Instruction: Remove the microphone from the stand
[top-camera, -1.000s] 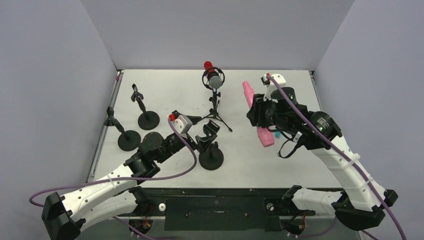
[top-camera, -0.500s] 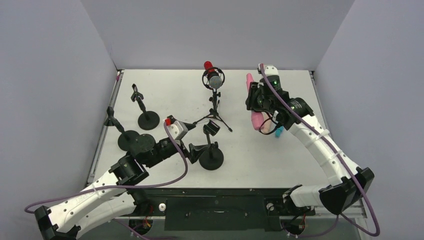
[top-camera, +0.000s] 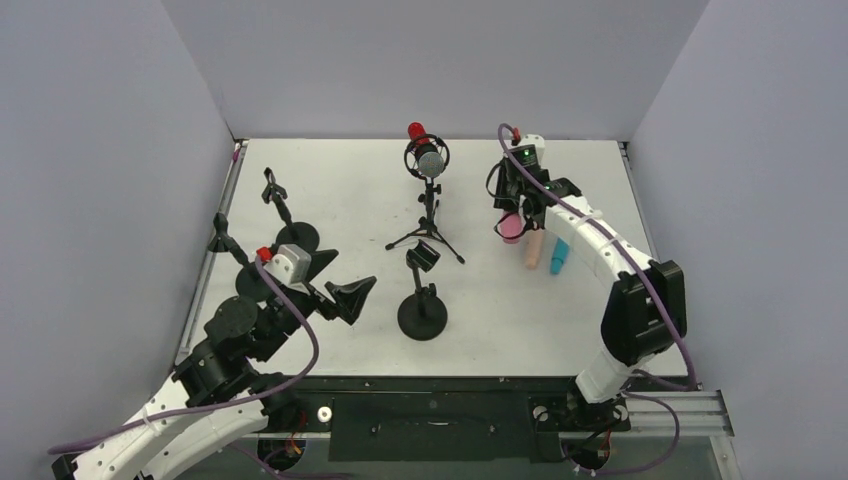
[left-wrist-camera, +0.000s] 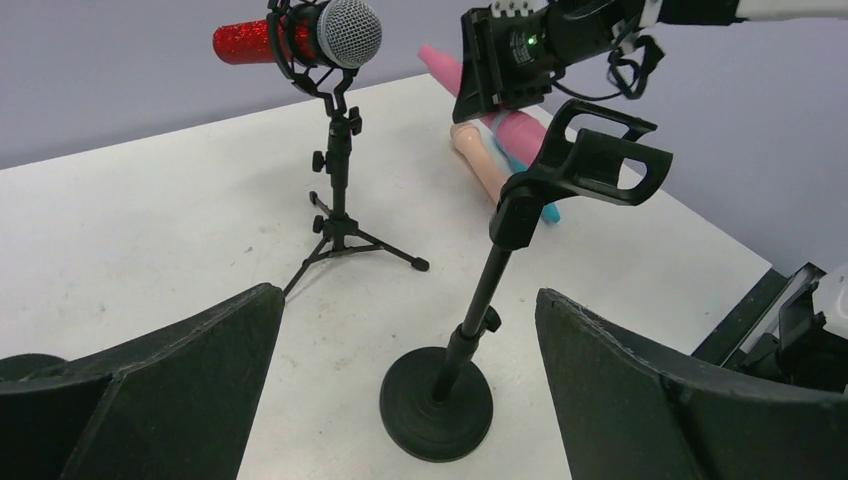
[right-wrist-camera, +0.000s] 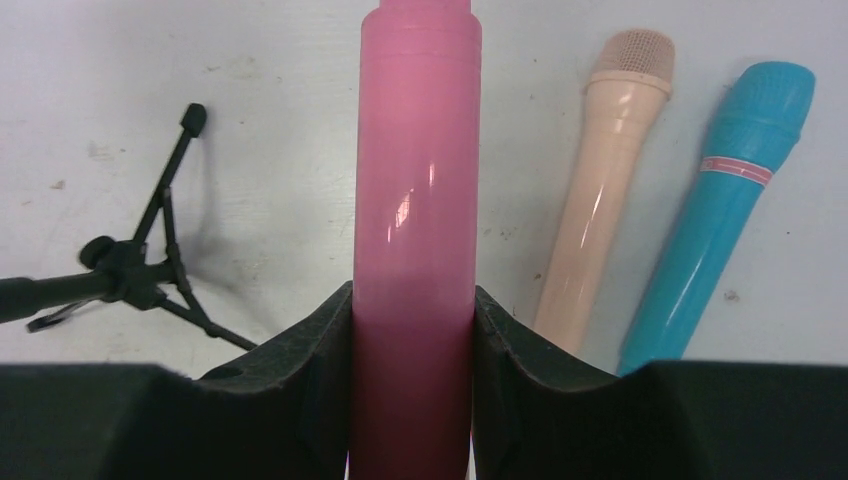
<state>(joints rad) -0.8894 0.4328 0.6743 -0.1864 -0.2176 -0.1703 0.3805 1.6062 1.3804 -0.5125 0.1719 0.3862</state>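
Overhead, pink mic (top-camera: 511, 228) clamped in right claw (top-camera: 515, 214) at far right, off the empty stand (top-camera: 422, 318) at centre, left claw (top-camera: 338, 280) wide at near left; from left wrist, stand between spread fingers (left-wrist-camera: 160, 400); from right wrist, fingers tight on pink mic, beige mic (right-wrist-camera: 600, 200) and blue mic (right-wrist-camera: 730, 200) alongside on the right.

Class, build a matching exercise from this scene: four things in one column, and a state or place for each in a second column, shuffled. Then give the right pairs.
Column 1
1. pink microphone
2. red microphone
3. blue microphone
4. centre round-base stand

Column 2
A. clip empty
B. lying flat beside the peach microphone
C. clamped in the right gripper
D. mounted on the tripod stand

Pairs: 1-C, 2-D, 3-B, 4-A
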